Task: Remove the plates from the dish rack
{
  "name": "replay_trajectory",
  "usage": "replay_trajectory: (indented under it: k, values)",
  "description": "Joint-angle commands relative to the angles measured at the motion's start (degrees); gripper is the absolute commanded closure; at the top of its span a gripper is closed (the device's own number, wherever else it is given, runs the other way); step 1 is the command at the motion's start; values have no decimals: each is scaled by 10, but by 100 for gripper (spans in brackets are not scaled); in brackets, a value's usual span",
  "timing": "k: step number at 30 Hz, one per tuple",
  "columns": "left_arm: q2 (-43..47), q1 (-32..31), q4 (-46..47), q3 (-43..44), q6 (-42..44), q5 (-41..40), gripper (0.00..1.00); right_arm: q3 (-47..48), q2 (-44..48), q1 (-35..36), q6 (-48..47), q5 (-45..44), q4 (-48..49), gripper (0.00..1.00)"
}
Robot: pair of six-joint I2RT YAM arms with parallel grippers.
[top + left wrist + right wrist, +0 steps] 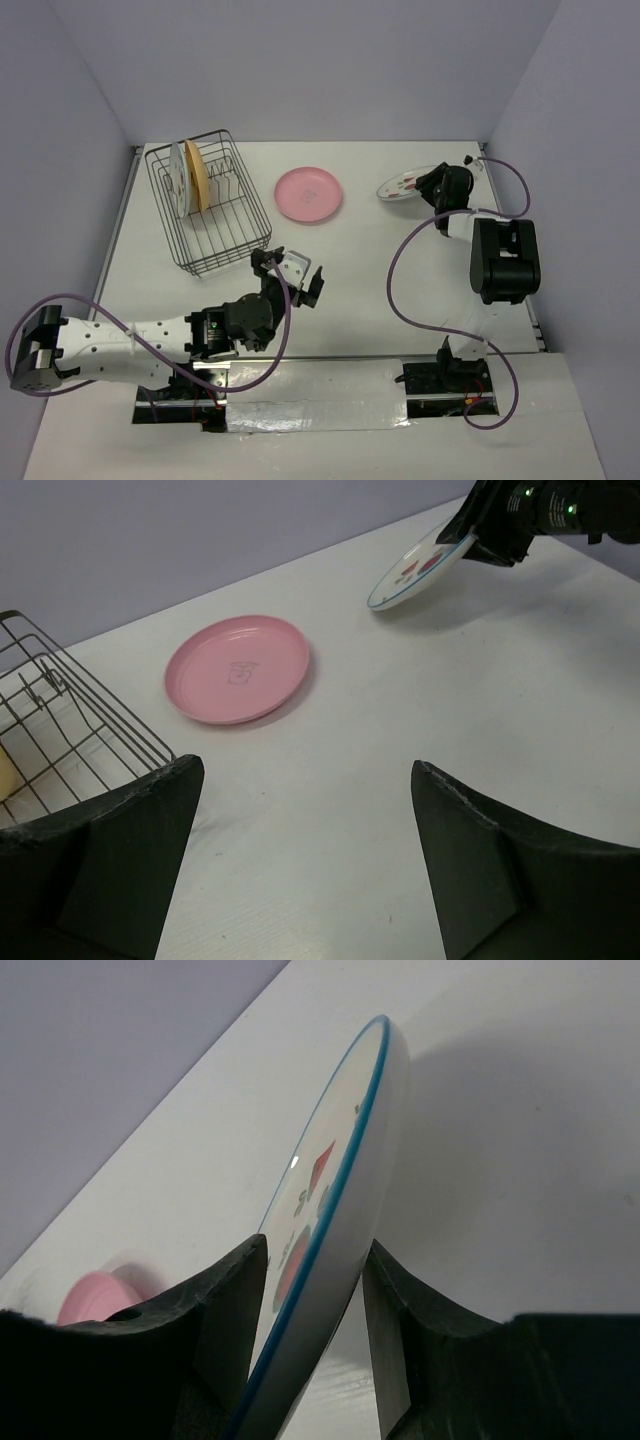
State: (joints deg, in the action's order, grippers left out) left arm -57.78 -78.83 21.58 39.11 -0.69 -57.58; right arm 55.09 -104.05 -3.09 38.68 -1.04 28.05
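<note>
1. Plates, starting with the easy one: the pink plate (309, 194) lies flat on the table (370, 290), upper middle of the overhead view. It's just right of the dish rack (215, 235) and not touching it.
2. White plate (408, 184) with red marks and a blue rim is in the upper right. It's tilted, with its edge pinched between the fingers of the right gripper (315, 1305), so that pincer is narrow and clamped on it.
3. Yellow-orange plate (194, 176) stands on edge inside the rack, upper left of the frame. A paler disc sits right beside it, can't tell what.
4. Left gripper (295, 272) hangs lower centre, near the rack's lower right corner, jaws spread wide with nothing between them.
</note>
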Motion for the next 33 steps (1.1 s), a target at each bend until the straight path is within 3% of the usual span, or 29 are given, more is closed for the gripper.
replay_trajectory:
  k: [1, 3, 5, 6, 7, 10, 18, 27, 33]
  values:
    - [-11, 2, 16, 22, -18, -8, 3, 34, 6, -2, 3, -2, 79, 100]
    - [-9, 2, 19, 19, -17, -7, 3, 41, 3, -5, 6, 1, 50, 98]
    - [-4, 2, 23, 15, -16, -5, 3, 50, -5, -9, 10, 38, 35, 88]
    - [-3, 2, 23, 13, -17, -4, 3, 53, -8, -10, 12, 45, 13, 81]
    - [0, 2, 23, 13, -17, -4, 3, 62, -16, -10, 21, 66, -3, 61]
    - [7, 2, 24, 10, -19, -1, 3, 73, -30, -11, 38, 98, -49, 48]
    - [6, 2, 26, 9, -19, -8, 3, 63, -48, -12, 78, 142, -136, 38]
    - [31, 2, 32, -3, -19, -10, 3, 97, -61, -10, 66, 126, -249, 38]
    - [9, 17, -17, 37, -44, -47, 1, 139, -40, -10, 35, 99, -388, 34]
